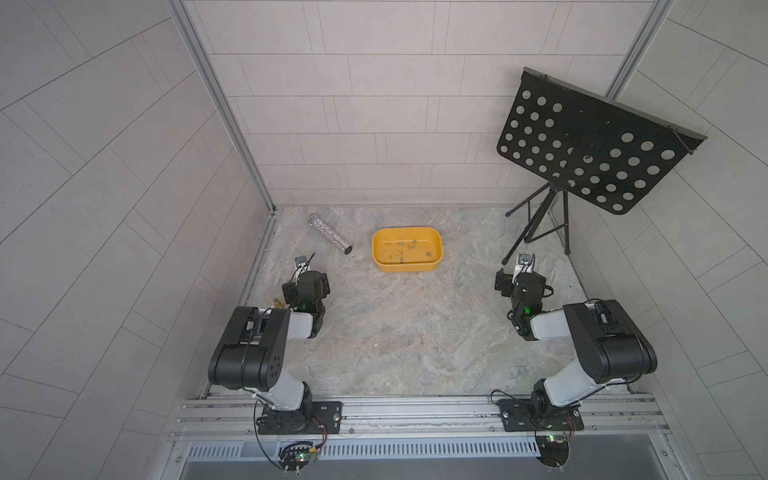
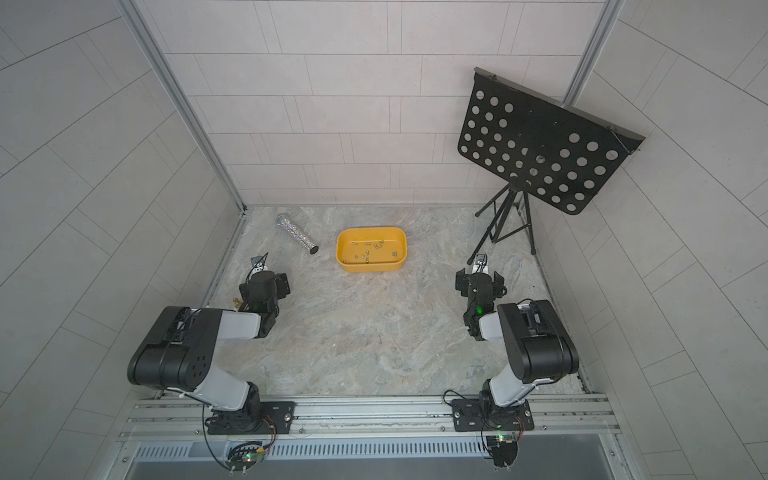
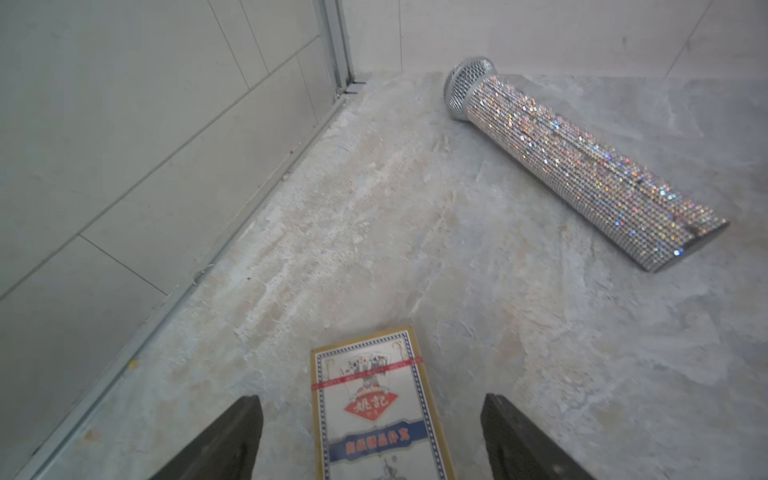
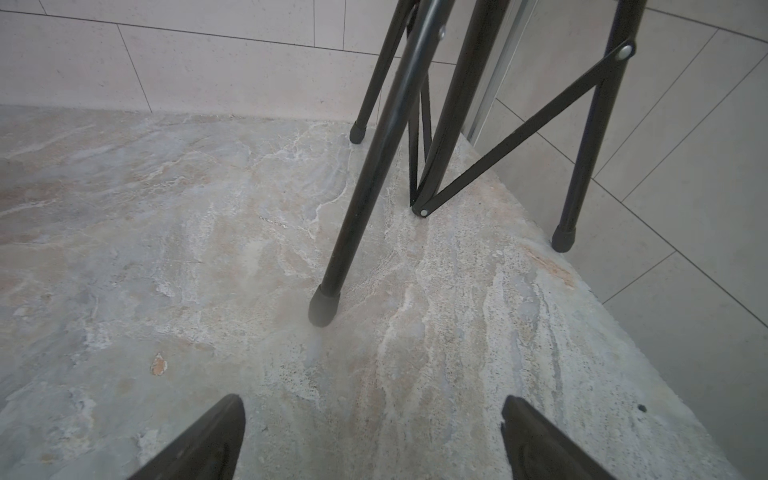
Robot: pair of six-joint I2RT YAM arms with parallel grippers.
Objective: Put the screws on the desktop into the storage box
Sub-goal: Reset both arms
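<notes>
One desktop fills your view: music stand upper right, legs before the wide-open right gripper; storage box upper centre, glittery microphone left of it; card box below the wide-open left gripper; screws inside the storage box.

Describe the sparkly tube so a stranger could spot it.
On the marble desktop, look left of the yellow storage box, near the back wall. It lies on its side: a long rhinestone-covered microphone with a mesh head, the only glittering thing there.
</notes>
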